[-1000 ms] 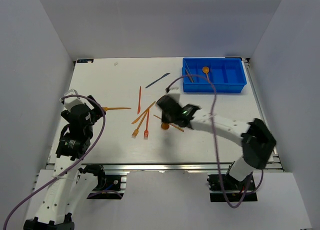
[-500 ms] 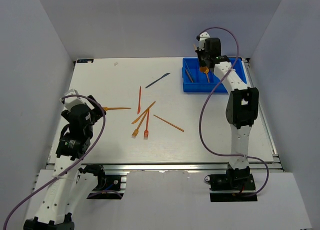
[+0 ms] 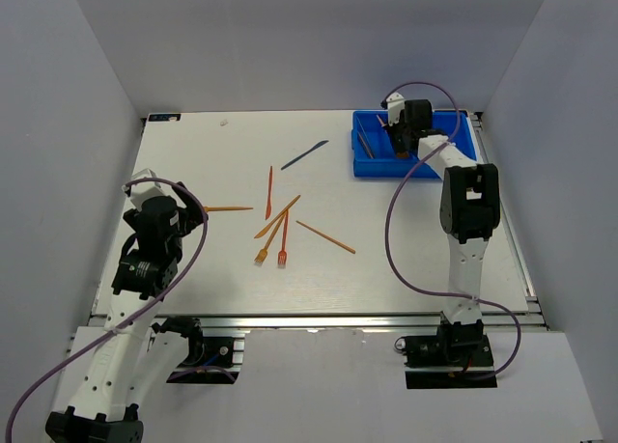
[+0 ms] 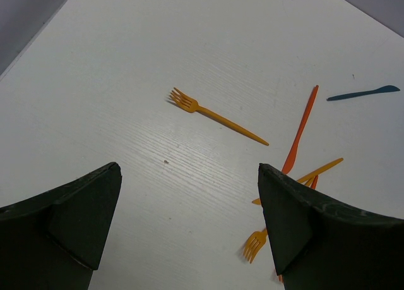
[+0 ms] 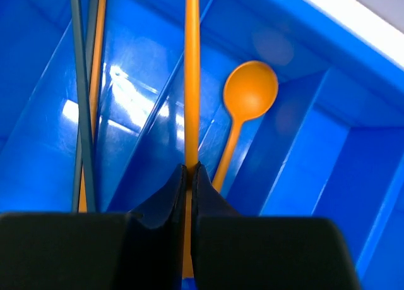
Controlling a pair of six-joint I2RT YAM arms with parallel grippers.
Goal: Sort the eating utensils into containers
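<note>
The desk (image 3: 193,153) carries most of the work that is left. The blue tray (image 3: 435,169) sits at its far right corner, well apart from the loose utensils scattered across the middle.

The right gripper (image 3: 399,144) hangs over the tray, closed on the slim shaft of an orange utensil (image 5: 192,81). The shaft runs up out of the wrist view, so its working end cannot be told. It is held above the tray's inner dividers and is not yet released. The left gripper (image 4: 189,170) hovers well above the desk's left side with its fingers wide apart and holds nothing.

Inside the tray an orange spoon (image 5: 249,94) lies in one compartment. In the compartment to its left lie a couple of dark grey pieces (image 5: 82,113) with a thin orange piece (image 5: 98,50) beside them. So a few items look sorted, plus the one about to be dropped.

About seven remain on the desk:
- a dark blue knife (image 3: 304,154) nearest the tray
- a red-orange knife (image 3: 268,192)
- a lone orange fork (image 4: 214,116) just ahead of the left gripper
- a loose cluster of two forks (image 3: 283,242) and a long orange piece (image 3: 278,216)
- a slim orange piece (image 3: 325,236) lying apart to the right

The task looks under halfway done.
</note>
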